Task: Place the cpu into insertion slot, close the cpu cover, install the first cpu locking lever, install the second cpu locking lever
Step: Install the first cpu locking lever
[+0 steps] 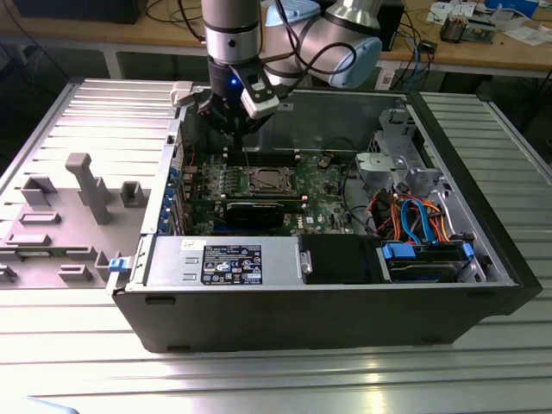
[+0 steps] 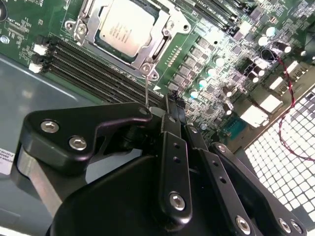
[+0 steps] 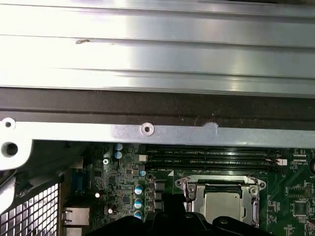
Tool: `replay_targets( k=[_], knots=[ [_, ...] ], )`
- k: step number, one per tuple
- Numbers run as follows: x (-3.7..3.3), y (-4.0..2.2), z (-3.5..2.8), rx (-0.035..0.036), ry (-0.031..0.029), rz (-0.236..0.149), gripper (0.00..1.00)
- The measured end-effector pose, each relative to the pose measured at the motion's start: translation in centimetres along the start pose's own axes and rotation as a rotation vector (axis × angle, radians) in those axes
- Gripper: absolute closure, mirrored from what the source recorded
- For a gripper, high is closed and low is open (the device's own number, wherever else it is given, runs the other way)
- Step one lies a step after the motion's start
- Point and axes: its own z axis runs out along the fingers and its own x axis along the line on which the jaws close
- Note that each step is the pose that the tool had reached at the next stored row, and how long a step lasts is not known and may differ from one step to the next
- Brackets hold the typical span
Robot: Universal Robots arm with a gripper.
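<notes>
Silver-topped cpu (image 2: 125,27) sits in the insertion slot (image 2: 147,69), the cpu cover (image 2: 160,46) folded down around it (memory slots (image 2: 83,69) run just beside), while the black end effector (image 2: 170,103), jaws together, hovers near the slot's corner inside an open computer case (image 1: 302,319)

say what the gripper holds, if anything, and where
Nothing, as far as shows: the gripper has its jaws together with nothing between them. A thin upright lever stands beside them, ungripped; the cpu lies apart from them.
</notes>
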Motion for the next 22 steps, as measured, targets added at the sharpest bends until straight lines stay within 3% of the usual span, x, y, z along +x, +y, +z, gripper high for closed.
replay_targets(
  k=[3, 10, 15, 22],
  knots=[
    [-0.11, 0.06, 0.00, 0.0000, 0.0001, -0.001, 0.89],
    [-1.55, 0.08, 0.08, -0.0001, 0.0001, -0.002, 0.89],
    [-2.19, 0.14, 0.16, -0.0002, 0.0000, -0.002, 0.89],
    [-2.33, 0.13, 0.22, 0.0003, 0.0001, -0.002, 0.89]
  ],
)
